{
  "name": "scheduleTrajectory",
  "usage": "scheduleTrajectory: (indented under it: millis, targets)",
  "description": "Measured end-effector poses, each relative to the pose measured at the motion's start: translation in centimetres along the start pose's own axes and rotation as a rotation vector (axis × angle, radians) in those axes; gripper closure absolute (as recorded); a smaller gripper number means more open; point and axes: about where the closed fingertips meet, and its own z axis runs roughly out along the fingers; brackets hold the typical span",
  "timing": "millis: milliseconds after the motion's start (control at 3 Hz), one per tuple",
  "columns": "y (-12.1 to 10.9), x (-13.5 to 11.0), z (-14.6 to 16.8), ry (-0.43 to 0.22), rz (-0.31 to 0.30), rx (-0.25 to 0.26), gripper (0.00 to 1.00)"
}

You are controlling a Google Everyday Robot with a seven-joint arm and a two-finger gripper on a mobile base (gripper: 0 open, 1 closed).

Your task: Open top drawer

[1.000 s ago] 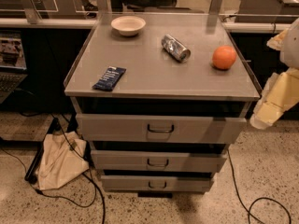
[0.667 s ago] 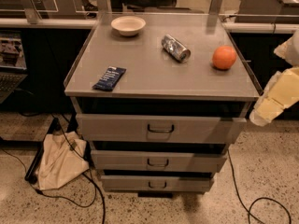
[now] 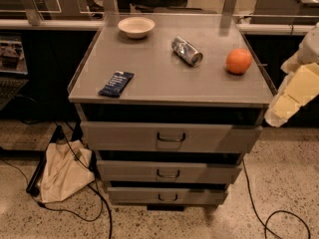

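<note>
The top drawer (image 3: 124,136) is the widest of three grey drawer fronts in the cabinet, just under the tabletop. It has a dark loop handle (image 3: 171,137) at its middle. A dark gap runs between its upper edge and the tabletop. My gripper (image 3: 285,102), pale yellow and cream, hangs at the right edge of the view. It is beside the cabinet's right front corner, level with the tabletop edge. It is well to the right of the handle and apart from it.
On the grey tabletop (image 3: 164,78) lie a white bowl (image 3: 136,27), a crushed can (image 3: 187,51), an orange (image 3: 239,61) and a dark blue snack bar (image 3: 116,83). Two narrower drawers (image 3: 168,173) sit below. A cloth bag (image 3: 62,173) and cables (image 3: 271,218) lie on the floor.
My gripper has shifted slightly downward at the right edge. The drawers and the things on the tabletop have not moved.
</note>
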Motion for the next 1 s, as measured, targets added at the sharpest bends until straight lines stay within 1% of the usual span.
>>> scheduleTrajectory:
  millis: [333,667,1000]
  targets:
    - [0.0,0.0,0.0,0.000,0.000,0.000,0.00]
    - [0.3,0.3,0.4,-0.063,0.032,0.026,0.00]
    - [2.7,2.1,2.4,-0.195,0.161,0.029,0.00]
